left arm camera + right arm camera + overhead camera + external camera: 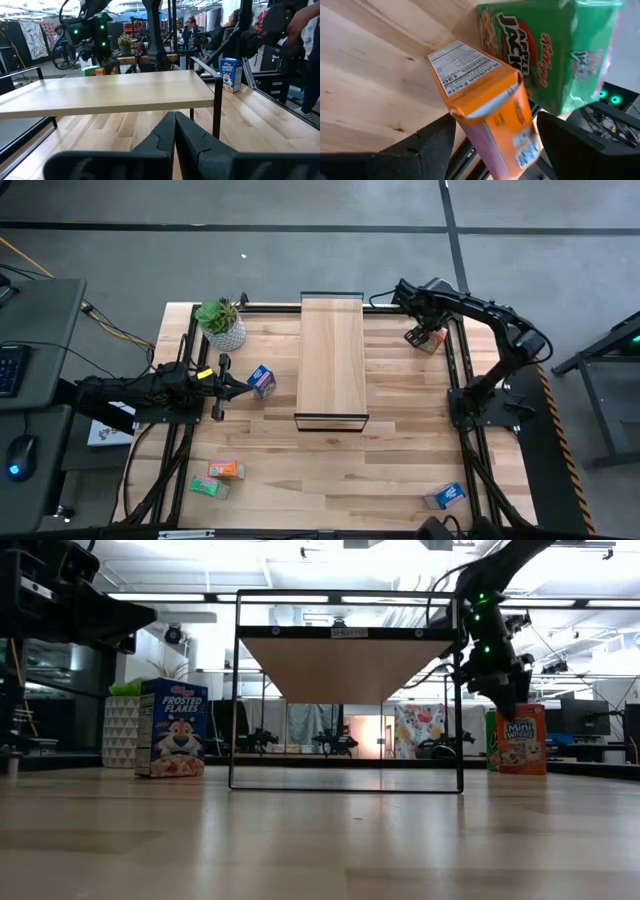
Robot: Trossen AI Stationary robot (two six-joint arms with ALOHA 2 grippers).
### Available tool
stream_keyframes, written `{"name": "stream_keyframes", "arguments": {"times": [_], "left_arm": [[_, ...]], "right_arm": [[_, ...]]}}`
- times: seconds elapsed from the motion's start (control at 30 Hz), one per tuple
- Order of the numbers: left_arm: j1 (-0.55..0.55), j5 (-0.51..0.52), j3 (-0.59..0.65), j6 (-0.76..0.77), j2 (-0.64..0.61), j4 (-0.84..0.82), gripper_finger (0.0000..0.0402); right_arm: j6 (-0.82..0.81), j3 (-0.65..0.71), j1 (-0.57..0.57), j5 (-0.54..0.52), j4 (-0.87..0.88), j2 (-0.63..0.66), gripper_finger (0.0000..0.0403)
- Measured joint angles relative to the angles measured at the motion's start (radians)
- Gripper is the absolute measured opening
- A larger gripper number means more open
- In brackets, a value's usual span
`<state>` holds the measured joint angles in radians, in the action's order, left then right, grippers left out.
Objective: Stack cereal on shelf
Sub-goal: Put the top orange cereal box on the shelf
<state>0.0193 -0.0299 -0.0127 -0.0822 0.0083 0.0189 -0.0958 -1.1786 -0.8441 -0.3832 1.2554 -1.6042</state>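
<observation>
Right gripper point(420, 335) sits off the shelf's point(333, 360) far right corner, low over the tabletop point(400, 450), fingers spread wide with one dark finger point(427, 142) on either side of an upright orange cereal box point(490, 125). Whether the pads actually touch the cardboard cannot be told from the wrist view. A green cereal box point(545, 50) stands just behind the orange one, touching or nearly so. In the low view the orange box point(522, 740) stands upright right of the shelf frame, the gripper's tip overlapping its upper left edge, and a sliver of green shows beside it. Left gripper point(232, 385) rests left of the shelf, fingers pressed together with nothing between them, pointing at the shelf's long side. A blue cereal box point(262, 380) stands upright between that gripper and the shelf, near the fingertips but apart from them. The potted plant point(222, 323) stands left of the shelf's far end. An orange box point(226, 469) and a green box point(209, 487) lie close together well off the shelf's near left corner. Another blue box point(444, 496) lies well off the near right corner. The shelf's plank top carries no boxes.
</observation>
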Motion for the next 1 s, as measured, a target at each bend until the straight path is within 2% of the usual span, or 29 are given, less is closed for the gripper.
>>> {"name": "stream_keyframes", "arguments": {"times": [0.2, 0.3, 0.5, 0.63, 0.8, 0.9, 1.0], "left_arm": [[0.000, 0.000, 0.000, 0.000, 0.000, 0.000, 0.0001], [0.000, 0.000, 0.000, 0.000, 0.000, 0.000, 0.0001], [0.000, 0.000, 0.000, 0.000, 0.000, 0.000, 0.0001], [0.000, 0.000, 0.000, 0.000, 0.000, 0.000, 0.0001], [0.000, 0.000, 0.000, 0.000, 0.000, 0.000, 0.0001], [0.000, 0.000, 0.000, 0.000, 0.000, 0.000, 0.0001], [0.000, 0.000, 0.000, 0.000, 0.000, 0.000, 0.0001]], "right_arm": [[0.036, 0.000, -0.001, 0.036, -0.007, -0.034, 0.0271], [0.051, 0.000, -0.001, 0.058, -0.007, -0.032, 0.0255], [0.042, 0.000, 0.000, 0.066, 0.018, -0.001, 0.0177], [0.010, -0.012, 0.002, 0.133, 0.062, 0.047, 0.0124], [-0.060, -0.149, 0.023, 0.297, 0.202, 0.112, 0.0098], [-0.116, -0.301, 0.057, 0.389, 0.268, 0.144, 0.0097], [-0.215, -0.473, 0.105, 0.433, 0.308, 0.153, 0.0098]]}}
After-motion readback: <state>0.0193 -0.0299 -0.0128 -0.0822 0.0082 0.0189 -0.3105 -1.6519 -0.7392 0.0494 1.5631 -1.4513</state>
